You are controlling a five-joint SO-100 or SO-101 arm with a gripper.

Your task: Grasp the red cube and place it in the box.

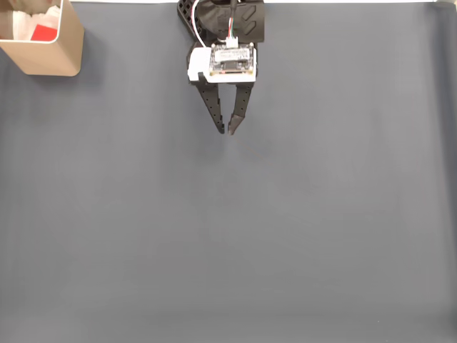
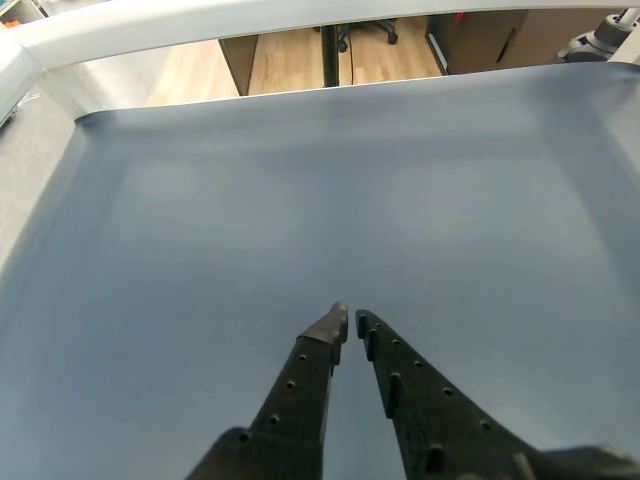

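Gripper (image 2: pixel 350 318) nearly closed, holding nothing, red cube (image 1: pixel 44 33) inside box (image 1: pixel 50 58)

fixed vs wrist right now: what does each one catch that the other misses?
Fixed view alone: the box at top left with the red cube inside it, plus the white camera module on the arm. Wrist view alone: the table's far edge, wooden floor and a chair base beyond. Both: the gripper, tips nearly together and holding nothing, over the grey mat.
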